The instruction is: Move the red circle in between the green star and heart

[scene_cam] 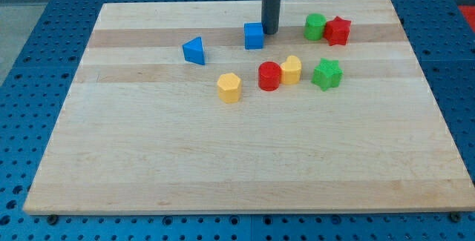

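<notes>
The red circle (269,76) lies near the board's middle, touching the left side of the yellow heart (291,70). The green star (326,73) sits to the right of the heart, with a small gap between them. My tip (270,32) is at the view's top, right beside the blue cube (254,35) on its right side, and well above the red circle.
A blue triangle (194,50) lies left of the cube. A yellow hexagon (229,87) sits left of the red circle. A green circle (315,27) and a red star (338,30) touch each other at the top right. The wooden board (223,167) rests on a blue pegboard.
</notes>
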Robot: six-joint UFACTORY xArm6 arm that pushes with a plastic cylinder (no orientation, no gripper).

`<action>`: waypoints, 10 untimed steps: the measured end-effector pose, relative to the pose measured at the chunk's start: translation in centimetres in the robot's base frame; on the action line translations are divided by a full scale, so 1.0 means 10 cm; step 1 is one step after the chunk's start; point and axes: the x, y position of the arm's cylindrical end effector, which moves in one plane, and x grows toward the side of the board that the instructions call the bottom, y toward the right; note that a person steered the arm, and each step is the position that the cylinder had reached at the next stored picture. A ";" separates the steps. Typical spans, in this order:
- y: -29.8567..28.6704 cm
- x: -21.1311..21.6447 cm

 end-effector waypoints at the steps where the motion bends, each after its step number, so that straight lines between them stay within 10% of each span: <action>1: -0.01 0.06; 7: -0.30 1.57; 10: 0.32 1.53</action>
